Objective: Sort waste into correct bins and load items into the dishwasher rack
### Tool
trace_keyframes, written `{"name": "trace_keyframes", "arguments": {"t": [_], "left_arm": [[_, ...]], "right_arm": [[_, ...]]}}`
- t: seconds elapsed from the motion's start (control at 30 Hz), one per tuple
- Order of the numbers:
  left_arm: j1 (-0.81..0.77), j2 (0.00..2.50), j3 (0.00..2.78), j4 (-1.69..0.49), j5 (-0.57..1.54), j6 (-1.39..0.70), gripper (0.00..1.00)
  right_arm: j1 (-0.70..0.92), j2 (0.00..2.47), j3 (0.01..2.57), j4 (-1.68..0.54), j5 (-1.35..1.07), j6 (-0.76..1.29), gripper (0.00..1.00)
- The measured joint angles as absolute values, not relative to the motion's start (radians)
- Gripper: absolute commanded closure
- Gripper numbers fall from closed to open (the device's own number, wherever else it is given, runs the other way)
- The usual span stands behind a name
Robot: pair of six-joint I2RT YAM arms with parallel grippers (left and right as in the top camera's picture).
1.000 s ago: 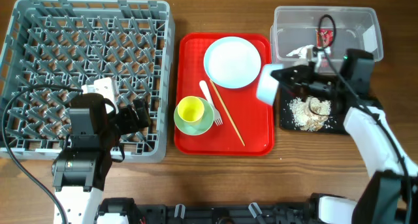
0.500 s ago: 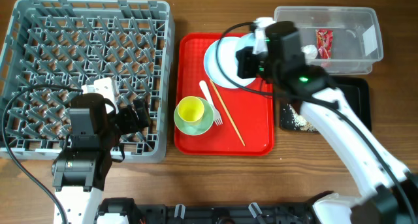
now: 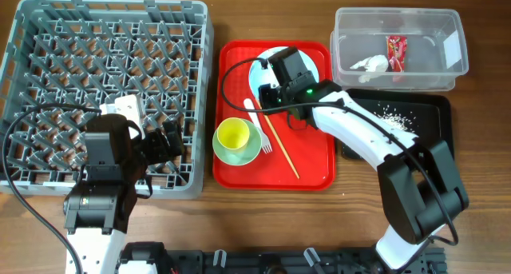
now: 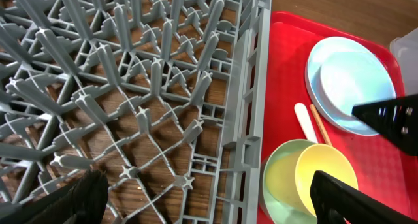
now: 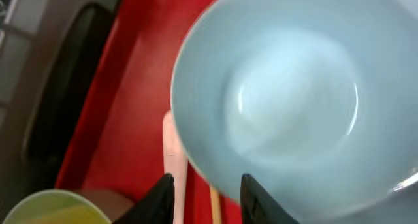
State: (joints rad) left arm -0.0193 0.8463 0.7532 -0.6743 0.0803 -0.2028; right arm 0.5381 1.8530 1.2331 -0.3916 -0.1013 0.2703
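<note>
The right gripper hangs low over the far end of the red serving tray. Its two fingers are clear of the rim of what looks like the small white bowl. A gap shows between them. In the left wrist view that bowl lies within the outline of the pale-blue plate, toward its right side. On the near half of the same tray the yellow cup stands upright in the pale green saucer-bowl. The white fork lies just beside them, and the wooden chopsticks run slantwise next to it. The clear tub at the far right holds the red snack wrapper and the crumpled tissue, close together. The black tray in front of it carries the crumbly food scraps, partly hidden under the right arm. The grey dishwasher rack fills the left side of the tabletop, and none of the dishes is in it. The left gripper hovers over the rack's near right corner, its jaws spread wide with nothing between them.
</note>
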Motion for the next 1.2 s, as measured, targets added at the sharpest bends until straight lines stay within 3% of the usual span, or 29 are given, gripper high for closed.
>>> {"name": "trace_keyframes", "arguments": {"t": [0.23, 0.43, 0.63, 0.8, 0.93, 1.07, 1.2], "left_arm": [[-0.019, 0.846, 0.753, -0.674, 0.080, -0.203, 0.00], [-0.019, 0.846, 0.753, -0.674, 0.081, -0.203, 0.00], [-0.019, 0.846, 0.753, -0.674, 0.080, -0.203, 0.00], [-0.019, 0.846, 0.753, -0.674, 0.081, -0.203, 0.00], [-0.019, 0.846, 0.753, -0.670, 0.082, -0.203, 0.00], [-0.019, 0.853, 0.753, -0.539, 0.251, -0.213, 0.00], [-0.018, 0.989, 0.758, -0.218, 0.662, -0.284, 0.00]], "right_arm": [[0.542, 1.695, 1.353, -0.663, -0.300, 0.310, 0.57], [0.654, 1.717, 1.330, -0.708, -0.320, 0.423, 0.57], [0.691, 1.868, 1.328, -0.714, -0.281, 0.565, 0.95], [0.669, 1.867, 1.328, -0.743, -0.241, 0.596, 0.96], [0.532, 1.704, 1.343, -0.775, -0.244, 0.579, 0.96], [0.374, 1.510, 1.382, -0.770, -0.335, 0.570, 0.96], [0.303, 1.530, 1.382, -0.740, -0.603, 0.549, 0.96]]}}
